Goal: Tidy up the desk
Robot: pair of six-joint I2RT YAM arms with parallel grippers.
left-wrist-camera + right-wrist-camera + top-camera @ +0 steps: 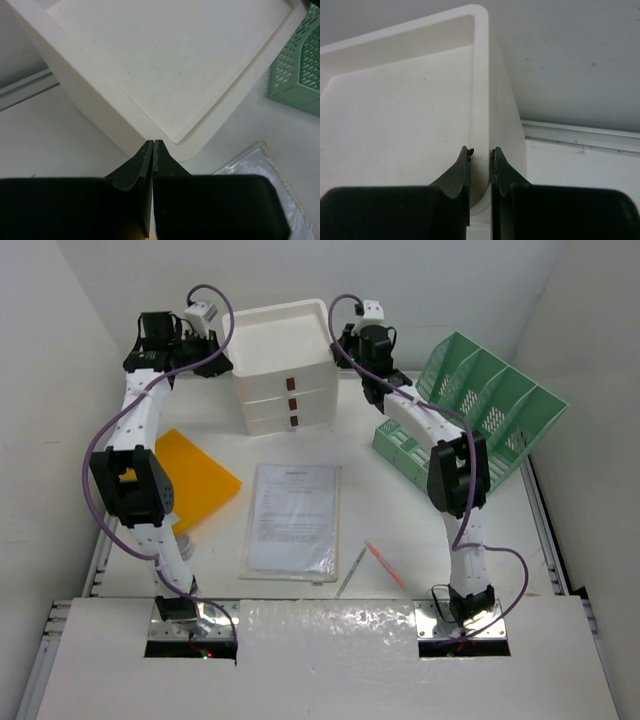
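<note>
**Both arms up at the drawer box, quick status from my end**

Watching the feeds remotely here. The table (400, 530) is the big white top that fills the overhead view in front of the arm bases, with metal rails down its sides, and everything else sits on it. The white drawer box (280, 340) stands at the far middle, its three drawer fronts facing the arms.

Left tool (152, 145) is clenched, jaws pressed flat together with nothing between them; the tips sit right at a corner of the box's top rim, and I can't tell if they actually touch it.

Right tool (481, 150) is clamped on the box's raised rim near its corner; one finger is inside the tray-like top, the other outside, and the thin wall runs up between them.

The rest of the table: a green mesh file rack (490, 405) at the far right, just beside the right arm; an orange folder (195, 475) on the left by the left arm; a printed sheet in a clear sleeve (293, 517) in the middle; a grey pen (350, 572) and a red pen (385, 563) just right of the sleeve, angled apart like a V.
</note>
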